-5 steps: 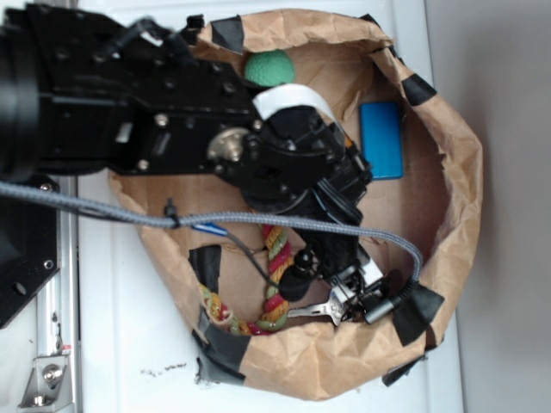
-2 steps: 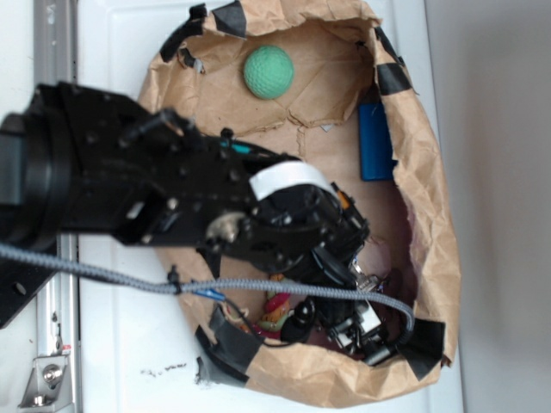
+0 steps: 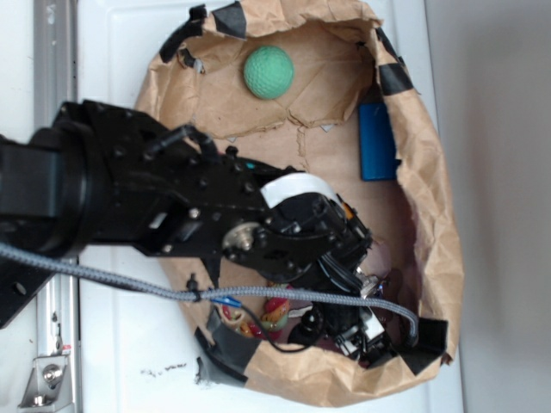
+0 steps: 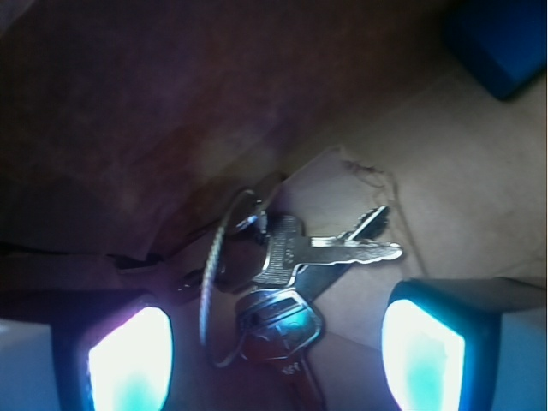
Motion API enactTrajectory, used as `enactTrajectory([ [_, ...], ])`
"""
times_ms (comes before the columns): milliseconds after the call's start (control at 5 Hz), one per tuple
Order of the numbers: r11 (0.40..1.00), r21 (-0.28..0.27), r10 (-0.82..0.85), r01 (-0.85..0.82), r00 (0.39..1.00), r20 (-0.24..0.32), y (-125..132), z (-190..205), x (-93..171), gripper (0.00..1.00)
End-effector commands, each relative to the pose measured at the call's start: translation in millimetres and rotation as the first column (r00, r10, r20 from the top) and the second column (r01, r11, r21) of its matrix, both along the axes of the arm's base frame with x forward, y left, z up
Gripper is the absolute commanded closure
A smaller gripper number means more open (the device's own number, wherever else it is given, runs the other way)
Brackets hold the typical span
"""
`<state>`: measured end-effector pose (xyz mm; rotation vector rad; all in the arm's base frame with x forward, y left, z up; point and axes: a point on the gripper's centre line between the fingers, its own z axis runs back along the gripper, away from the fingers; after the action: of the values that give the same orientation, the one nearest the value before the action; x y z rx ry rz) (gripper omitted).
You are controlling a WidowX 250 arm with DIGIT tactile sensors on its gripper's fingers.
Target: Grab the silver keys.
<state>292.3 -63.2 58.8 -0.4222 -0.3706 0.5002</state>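
Note:
The silver keys (image 4: 295, 257) lie on the brown paper floor of the bag, a bunch on a ring with one key pointing right. In the wrist view my gripper (image 4: 276, 355) is open, and its two glowing pads (image 4: 128, 360) stand apart on either side of the bunch's near end without touching it. In the exterior view the gripper (image 3: 368, 331) is low inside the bag's near right corner. Only a small glint of the keys (image 3: 377, 282) shows beside the black arm (image 3: 172, 206).
The brown paper bag wall (image 3: 430, 224) rises close to the right of the gripper, held with black tape. A multicoloured rope (image 3: 269, 313) lies just left of the gripper. A blue block (image 3: 377, 142) and a green ball (image 3: 268, 71) sit farther back.
The arm has come down and forward into the bag's near right corner. The bag's walls have shifted and closed in. The keys and rope are now mostly hidden under the arm.

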Motion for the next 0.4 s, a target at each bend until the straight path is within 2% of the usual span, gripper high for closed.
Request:
enactTrajectory([
  [0,1.0,-0.005,-0.024,0.024,0.995,0.096,-8.4,11.3,20.3,0.0],
  [200,1.0,0.005,-0.023,0.022,0.993,0.112,-9.5,9.8,20.1,0.0],
])
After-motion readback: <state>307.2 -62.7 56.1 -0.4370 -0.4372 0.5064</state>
